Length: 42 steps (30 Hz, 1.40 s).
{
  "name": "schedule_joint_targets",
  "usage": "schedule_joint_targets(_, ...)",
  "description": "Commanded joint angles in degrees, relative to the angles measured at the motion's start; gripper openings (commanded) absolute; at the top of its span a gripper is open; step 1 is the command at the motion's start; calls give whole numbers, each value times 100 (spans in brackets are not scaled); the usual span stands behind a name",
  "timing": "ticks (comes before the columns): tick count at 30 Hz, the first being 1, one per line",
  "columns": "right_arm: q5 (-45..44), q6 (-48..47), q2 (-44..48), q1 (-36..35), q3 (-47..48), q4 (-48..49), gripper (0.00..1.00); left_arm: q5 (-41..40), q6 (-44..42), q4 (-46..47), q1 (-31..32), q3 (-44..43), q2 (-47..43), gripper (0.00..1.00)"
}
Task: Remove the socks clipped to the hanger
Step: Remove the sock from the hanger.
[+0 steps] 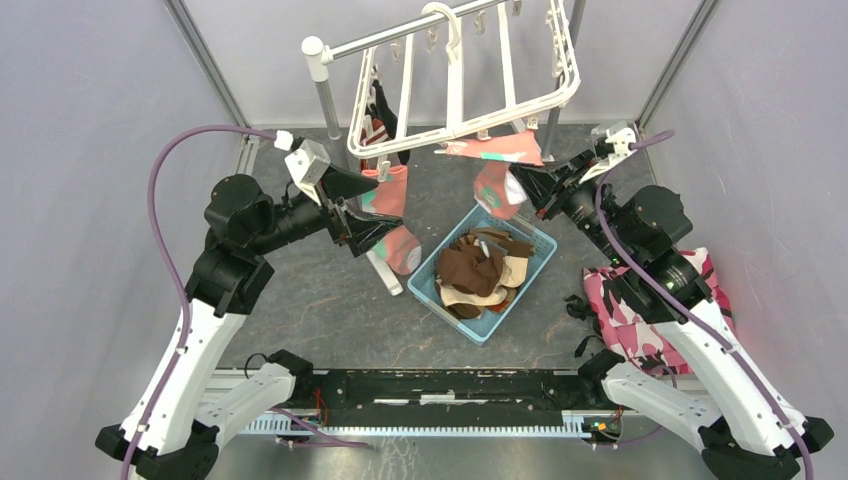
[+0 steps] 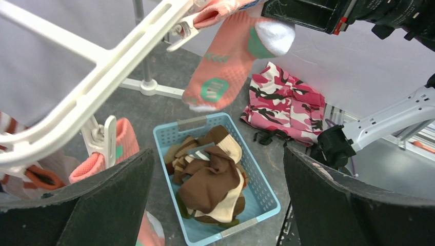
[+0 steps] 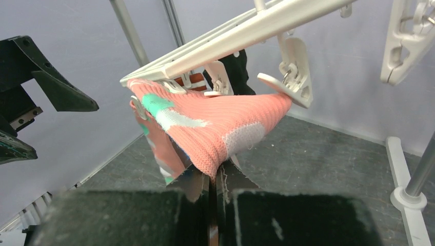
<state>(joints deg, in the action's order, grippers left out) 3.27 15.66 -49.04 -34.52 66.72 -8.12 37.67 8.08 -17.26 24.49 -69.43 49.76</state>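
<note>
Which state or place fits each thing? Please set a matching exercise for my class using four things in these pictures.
Things:
1. left gripper
2. right gripper
3. blue basket
4. camouflage cloth

States:
A. lies on the table
B. shut on a coral sock
C. open, holding nothing
D. holds brown socks

Pairs: 1-C, 2-B, 3-D, 4-A

The right gripper [image 1: 522,186] pinches one pink sock [image 1: 492,190] under the white hanger [image 1: 455,95]. The left gripper [image 1: 386,207] has its fingers spread wide by the other pink sock [image 1: 404,250].
</note>
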Motion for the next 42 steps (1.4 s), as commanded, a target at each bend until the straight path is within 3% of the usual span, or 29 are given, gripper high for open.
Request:
schedule_joint_targets(1, 1116, 606, -220, 66, -489, 391, 0, 192, 412, 208, -23, 239, -13, 100)
schedule_joint_targets(7, 3139, 1605, -644, 56, -1482, 2082, 0, 564, 796, 640, -16, 799, -5, 100)
schedule_joint_targets(12, 3788, 1503, -884, -111, -1393, 2157, 0, 528, 524, 592, -23, 905, 67, 95)
schedule_joint_targets(20, 2852, 1013, -1266, -1358, -1548, 2247, 0, 635, 994, 921, -19, 1303, -3, 94)
schedule_joint_targets(27, 2148, 1281, -946, -1543, -2278, 3369, 0, 721, 1121, 842, -22, 1678, -301, 94)
schedule_joint_targets(31, 2066, 1446, -854, -1553, -2372, 3695, 0, 1658, 997, 777, -23, 1807, -408, 95)
schedule_joint_targets(35, 2242, 1755, -914, -1543, -2437, 4059, 0, 2349, 405, 344, -18, 1970, -377, 94)
schedule_joint_targets(39, 2636, 2229, -1067, -1552, -2547, 4650, 0, 2078, -600, -353, -20, 1862, -238, 90)
schedule_joint_targets(42, 2864, 2380, -1213, -1557, -2525, 4725, 0, 1955, -772, -431, -19, 1790, -138, 87)
